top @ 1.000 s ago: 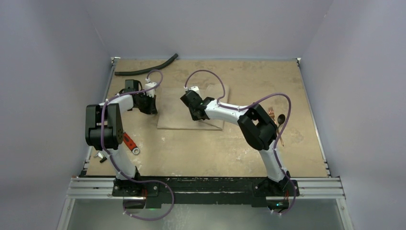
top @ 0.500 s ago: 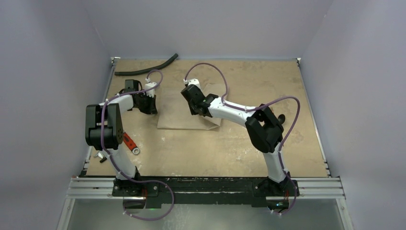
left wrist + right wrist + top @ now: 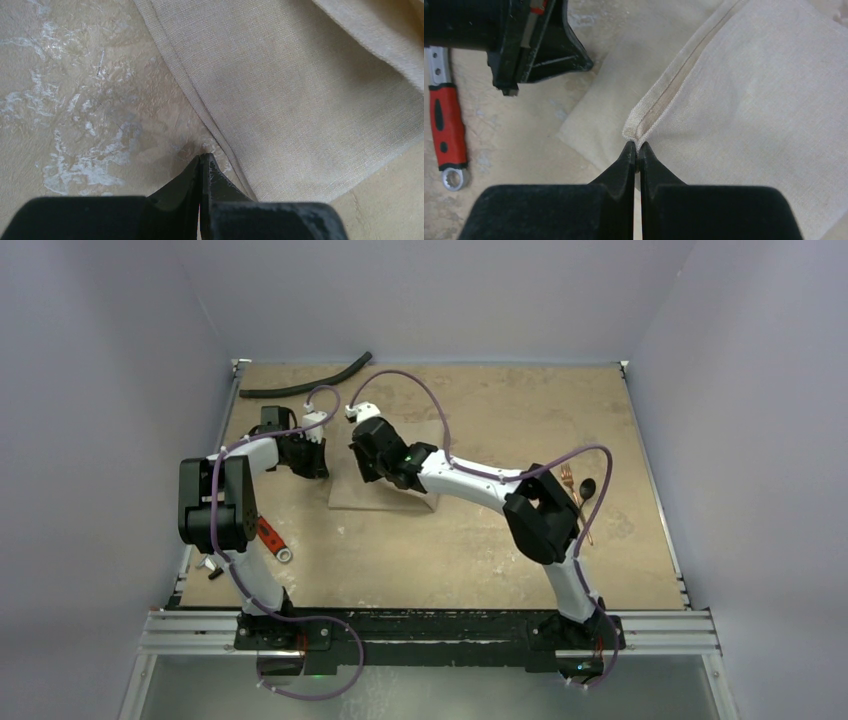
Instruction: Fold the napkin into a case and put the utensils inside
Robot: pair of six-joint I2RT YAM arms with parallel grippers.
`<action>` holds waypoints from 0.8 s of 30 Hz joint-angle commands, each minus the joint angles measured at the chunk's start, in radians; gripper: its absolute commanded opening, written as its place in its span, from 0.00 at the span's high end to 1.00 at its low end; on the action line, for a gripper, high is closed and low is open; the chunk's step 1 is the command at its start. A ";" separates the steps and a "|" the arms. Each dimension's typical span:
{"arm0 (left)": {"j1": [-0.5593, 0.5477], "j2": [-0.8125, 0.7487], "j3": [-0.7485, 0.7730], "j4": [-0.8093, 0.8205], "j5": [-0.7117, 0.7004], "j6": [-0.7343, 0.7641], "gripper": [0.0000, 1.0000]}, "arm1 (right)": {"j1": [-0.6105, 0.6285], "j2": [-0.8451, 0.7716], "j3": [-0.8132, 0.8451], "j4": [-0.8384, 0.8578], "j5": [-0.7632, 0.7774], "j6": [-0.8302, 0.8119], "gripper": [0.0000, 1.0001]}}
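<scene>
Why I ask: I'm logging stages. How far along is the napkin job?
Done: the napkin is folded in half once. In hand: the right tool is shut on a hemmed edge of the napkin, doubled over the layer beneath. The left tool is shut, tips beside the hem. Left: the remaining folds, then tucking in the fork and spoon, which lie on the table off to the right.

The tan table [image 3: 450, 550] carries the napkin [image 3: 350, 495], partly folded, near its middle. A black hose [image 3: 305, 386] lies far left, a red wrench [image 3: 271, 539] near left, fork [image 3: 569, 480] and spoon [image 3: 587, 486] at right.
</scene>
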 commanded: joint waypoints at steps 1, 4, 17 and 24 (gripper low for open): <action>0.004 0.088 -0.057 -0.071 -0.089 0.027 1.00 | -0.009 0.047 0.072 0.098 -0.072 0.013 1.00; 0.005 0.087 -0.056 -0.073 -0.087 0.023 1.00 | -0.008 0.081 0.106 0.113 -0.109 0.028 1.00; 0.005 0.090 -0.049 -0.077 -0.093 0.024 1.00 | 0.004 0.145 0.116 0.187 -0.217 0.034 1.00; 0.004 0.092 -0.045 -0.082 -0.091 0.024 1.00 | 0.018 0.051 -0.054 0.375 -0.227 0.055 1.00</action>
